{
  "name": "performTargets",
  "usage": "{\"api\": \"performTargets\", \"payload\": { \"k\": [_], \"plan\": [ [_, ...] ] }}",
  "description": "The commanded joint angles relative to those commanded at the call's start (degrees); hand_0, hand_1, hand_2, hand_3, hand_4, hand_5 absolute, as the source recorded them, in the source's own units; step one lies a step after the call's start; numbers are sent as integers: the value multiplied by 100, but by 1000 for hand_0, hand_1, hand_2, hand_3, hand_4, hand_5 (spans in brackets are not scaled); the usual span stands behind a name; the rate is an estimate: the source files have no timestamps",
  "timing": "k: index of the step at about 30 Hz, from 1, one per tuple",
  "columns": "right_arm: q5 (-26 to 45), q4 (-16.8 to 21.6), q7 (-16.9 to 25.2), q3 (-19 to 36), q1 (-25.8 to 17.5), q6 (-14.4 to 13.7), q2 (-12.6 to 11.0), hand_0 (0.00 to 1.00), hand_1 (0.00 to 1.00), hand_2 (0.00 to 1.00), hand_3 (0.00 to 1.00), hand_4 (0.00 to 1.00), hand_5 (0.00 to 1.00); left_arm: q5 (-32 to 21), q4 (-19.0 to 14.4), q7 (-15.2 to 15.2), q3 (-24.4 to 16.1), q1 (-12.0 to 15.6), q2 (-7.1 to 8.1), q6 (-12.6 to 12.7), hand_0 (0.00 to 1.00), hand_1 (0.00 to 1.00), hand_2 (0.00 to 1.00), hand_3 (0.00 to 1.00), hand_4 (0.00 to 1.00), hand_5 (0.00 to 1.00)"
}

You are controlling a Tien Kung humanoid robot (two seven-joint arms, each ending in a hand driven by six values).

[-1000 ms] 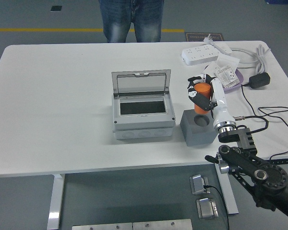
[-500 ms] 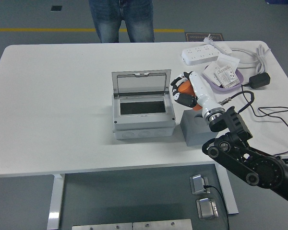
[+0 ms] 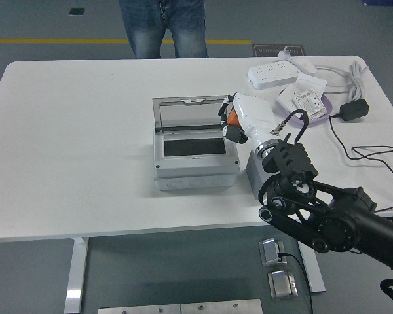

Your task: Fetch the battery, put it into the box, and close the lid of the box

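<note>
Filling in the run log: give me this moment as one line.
phase: carry | right hand: shut on orange battery, at right edge of box | lid: open, upright | grey holder: behind arm | left hand: not in view

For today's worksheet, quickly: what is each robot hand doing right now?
Left hand: not in view.
Right hand: fingers closed on the orange battery, at the right edge of the open box.
</note>
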Motion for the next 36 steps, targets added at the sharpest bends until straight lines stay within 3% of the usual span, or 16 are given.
{"api": "performTargets", "payload": {
  "k": [11, 24, 36],
  "plan": [
    [267, -248, -35, -717, 502, 144, 399, 121, 213, 231, 245, 2, 2, 15, 0, 23, 13, -38, 26, -27, 638, 707, 632, 598, 599, 463],
    [636, -778, 64, -1356, 1135, 244, 712, 121, 214, 230, 246, 2, 2, 29, 0, 19, 65, -111, 65, -50, 638, 707, 631, 597, 596, 459],
    [918, -1032, 266, -1579, 1246, 77, 828, 121, 213, 234, 253, 2, 2, 6, 0, 3, 134, -169, 82, -56, 638, 707, 631, 597, 596, 458]
  ]
}}
